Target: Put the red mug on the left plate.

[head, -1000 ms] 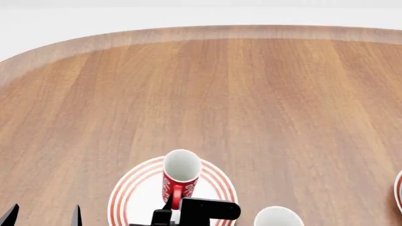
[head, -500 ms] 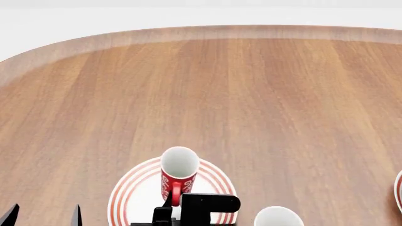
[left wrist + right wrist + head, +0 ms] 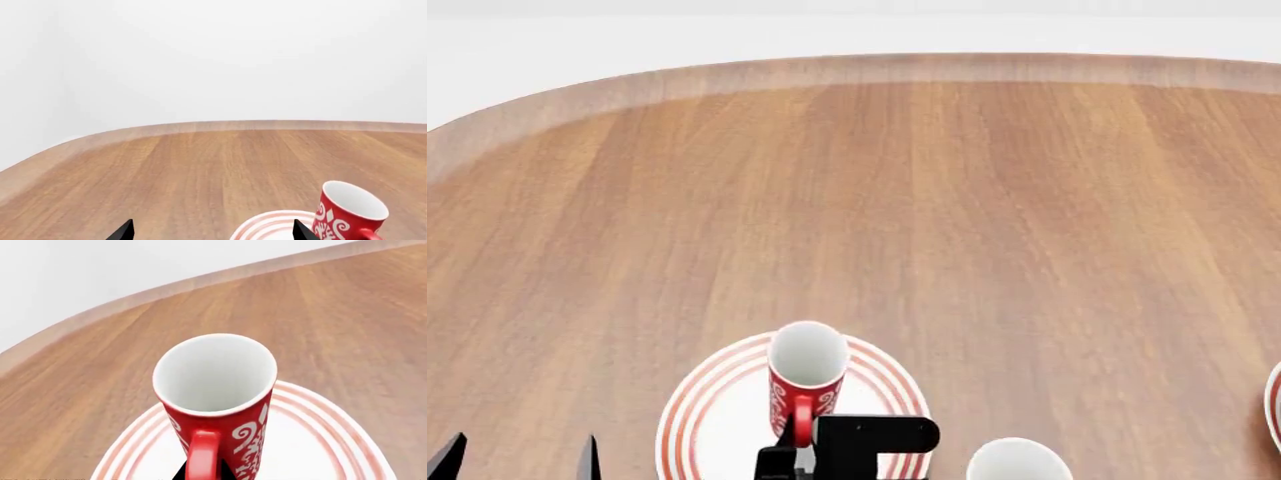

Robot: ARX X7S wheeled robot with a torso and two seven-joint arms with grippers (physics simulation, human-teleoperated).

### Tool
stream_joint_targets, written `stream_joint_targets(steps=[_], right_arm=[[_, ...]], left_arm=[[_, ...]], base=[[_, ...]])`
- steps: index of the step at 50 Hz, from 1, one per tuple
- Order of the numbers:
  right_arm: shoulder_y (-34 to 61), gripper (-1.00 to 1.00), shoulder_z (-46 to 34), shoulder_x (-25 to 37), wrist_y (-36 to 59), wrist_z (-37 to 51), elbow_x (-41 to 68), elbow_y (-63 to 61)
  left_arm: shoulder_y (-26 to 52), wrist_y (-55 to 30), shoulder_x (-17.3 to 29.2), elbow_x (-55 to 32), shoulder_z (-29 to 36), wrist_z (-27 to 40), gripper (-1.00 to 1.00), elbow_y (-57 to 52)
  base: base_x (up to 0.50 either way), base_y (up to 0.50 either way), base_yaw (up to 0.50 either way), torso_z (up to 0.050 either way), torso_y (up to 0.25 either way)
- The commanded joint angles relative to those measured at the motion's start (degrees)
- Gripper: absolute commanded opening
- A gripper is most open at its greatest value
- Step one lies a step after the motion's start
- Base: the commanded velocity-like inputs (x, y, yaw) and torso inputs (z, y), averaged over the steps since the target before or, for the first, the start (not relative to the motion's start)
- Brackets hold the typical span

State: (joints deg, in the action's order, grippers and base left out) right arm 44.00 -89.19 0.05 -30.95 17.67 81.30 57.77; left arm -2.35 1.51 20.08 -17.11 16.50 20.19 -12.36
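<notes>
The red mug (image 3: 806,375) stands over the left plate (image 3: 714,410) on the wooden worktop (image 3: 961,220), handle toward the robot. The right gripper (image 3: 805,440) has its jaws closed on that handle. The left gripper (image 3: 518,455), beside the plate, holds its jaws wide and empty.

the head camera looks forward and steeply down from above onto the brown wooden tabletop (image 3: 961,220), whose curved far edge meets a white wall. the left wrist camera sits low, near the surface, facing level across it toward that wall. the right wrist camera is closest, looking down into the tall red mug with white swirls (image 3: 217,405) from its handle side. all three views share this mug and the round white plate with red rings (image 3: 714,410) under it.
</notes>
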Motion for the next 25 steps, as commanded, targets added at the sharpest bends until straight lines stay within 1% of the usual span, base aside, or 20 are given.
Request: stream_joint_targets(steps=[1, 25], right_arm=[[0.2, -1.0, 0.1, 0.0, 0.4, -0.7, -0.6, 0.2], [0.3, -1.0, 0.0, 0.0, 1.6, -2.3, 1.6, 0.9]], left_arm=[[0.1, 0.1, 0.1, -0.1, 0.1, 0.1, 1.0, 0.0], [0.1, 0.3, 0.3, -0.3, 0.4, 0.4, 1.0, 0.1]], base=[[0.0, 0.0, 0.0, 0.0, 0.0], [0.0, 0.0, 0.0, 0.0, 0.0]])
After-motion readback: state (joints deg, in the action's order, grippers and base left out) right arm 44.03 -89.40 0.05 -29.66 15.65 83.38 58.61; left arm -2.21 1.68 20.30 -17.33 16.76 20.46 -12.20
